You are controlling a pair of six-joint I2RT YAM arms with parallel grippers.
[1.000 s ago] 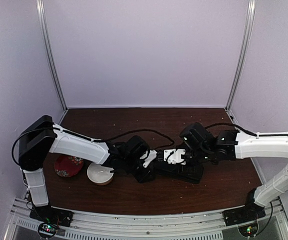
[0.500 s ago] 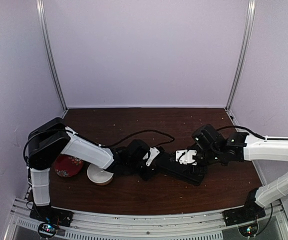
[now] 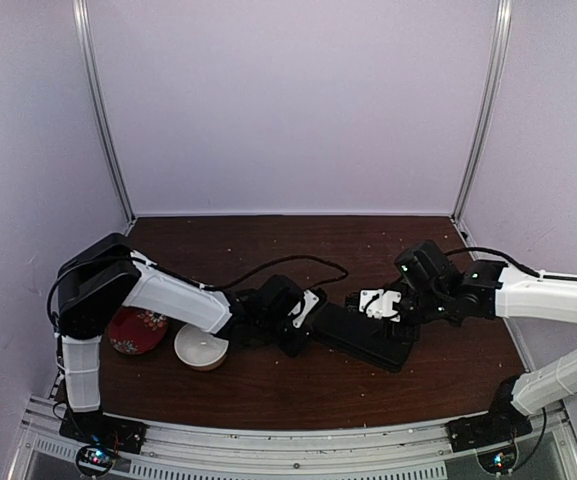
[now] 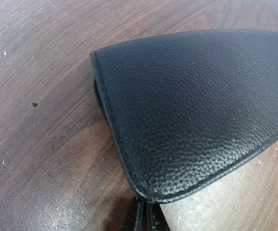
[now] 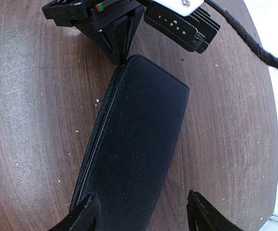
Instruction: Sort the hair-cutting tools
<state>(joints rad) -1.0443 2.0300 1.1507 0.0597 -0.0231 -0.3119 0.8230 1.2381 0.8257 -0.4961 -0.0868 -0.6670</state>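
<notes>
Black pouch [image 5: 134, 144] lies flat on the tabletop [image 5: 28, 120] between both hands. Left hand [image 5: 125, 54] is pressed together at one corner; we can't tell if it pinches anything. Right hand [image 5: 141, 214] is spread, straddling the opposite end. Scissors are hidden from us in every view.

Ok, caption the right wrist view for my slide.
Open right gripper over a black pouch on the wooden table, left gripper closed at its far end.
</notes>
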